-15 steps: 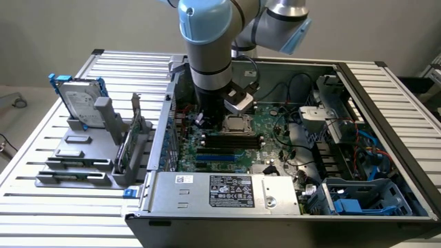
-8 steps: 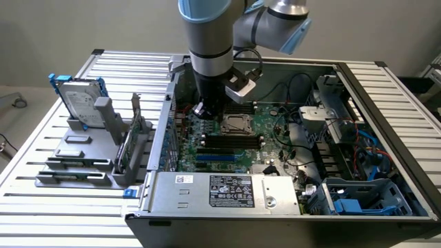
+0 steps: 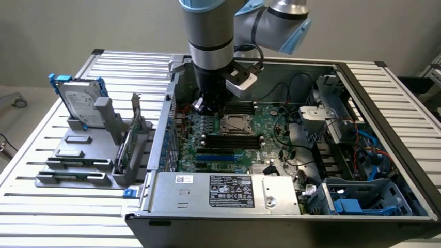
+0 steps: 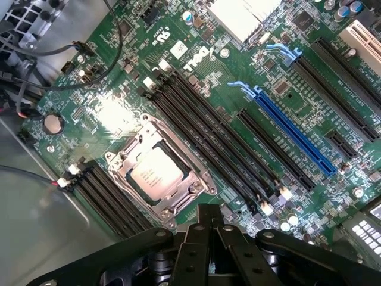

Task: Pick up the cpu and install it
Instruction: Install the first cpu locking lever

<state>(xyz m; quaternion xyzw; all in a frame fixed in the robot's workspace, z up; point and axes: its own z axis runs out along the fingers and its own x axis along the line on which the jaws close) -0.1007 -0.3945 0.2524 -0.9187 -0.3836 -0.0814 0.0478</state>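
One flat square silver cpu (image 4: 156,174) sits inside its metal-framed socket (image 4: 196,173).

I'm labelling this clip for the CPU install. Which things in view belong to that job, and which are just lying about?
Belongs to the job:
- small square silver-topped cpu, lying in the socket
- dark metal-framed square socket
- black gripper, above the green motherboard

Just lying about:
- silver hard drive with blue rails, standing in the grey rack
- long blue expansion slot
- grey power supply box

A silver robot arm (image 3: 210,31) with pale blue joint caps, a looping black cable (image 3: 253,54) and a black, screw-studded hand (image 4: 209,247).
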